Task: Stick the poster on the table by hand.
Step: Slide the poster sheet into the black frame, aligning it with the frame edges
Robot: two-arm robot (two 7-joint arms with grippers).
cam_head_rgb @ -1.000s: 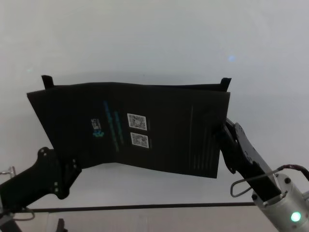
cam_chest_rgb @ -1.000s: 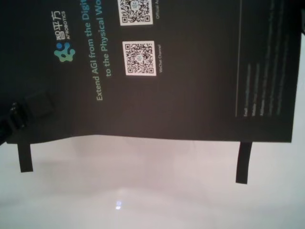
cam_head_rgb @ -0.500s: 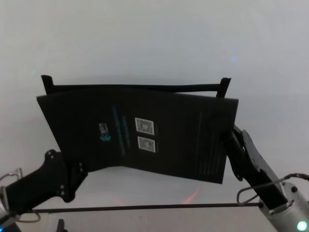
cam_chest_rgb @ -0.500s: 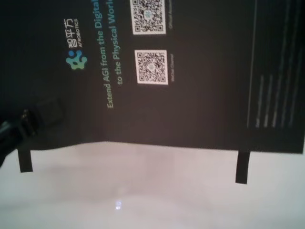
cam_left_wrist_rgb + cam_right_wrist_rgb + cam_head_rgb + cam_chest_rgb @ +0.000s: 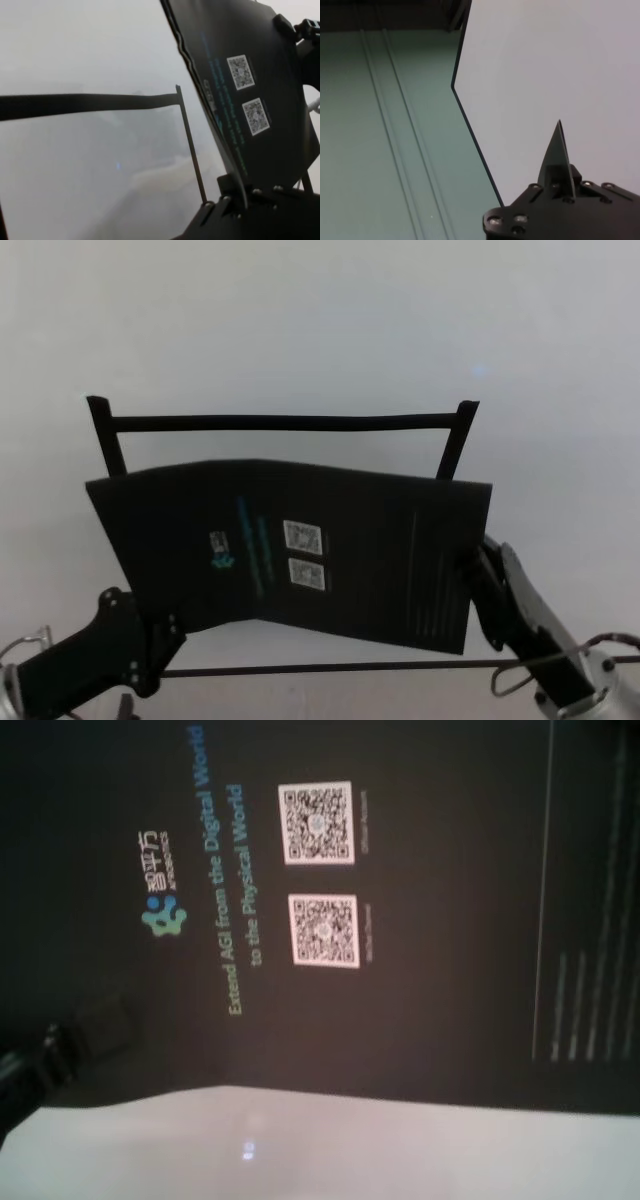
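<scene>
The left gripper [image 5: 150, 625] is pinching the poster [image 5: 300, 540] at its near left corner, the right gripper [image 5: 478, 585] pinching its right edge. The sheet is hanging above the bench [image 5: 300, 330], short of the tape frame [image 5: 280, 423]. Next, I'd say, is lowering it flat inside the frame.

both grippers were matt black, flat-sided and angular, with small round screws set in their plates. the left gripper [image 5: 150, 635] had a bare wire loop by its wrist. the right gripper [image 5: 478, 575] ran back to a silver metal cuff with thin looped wire.
</scene>
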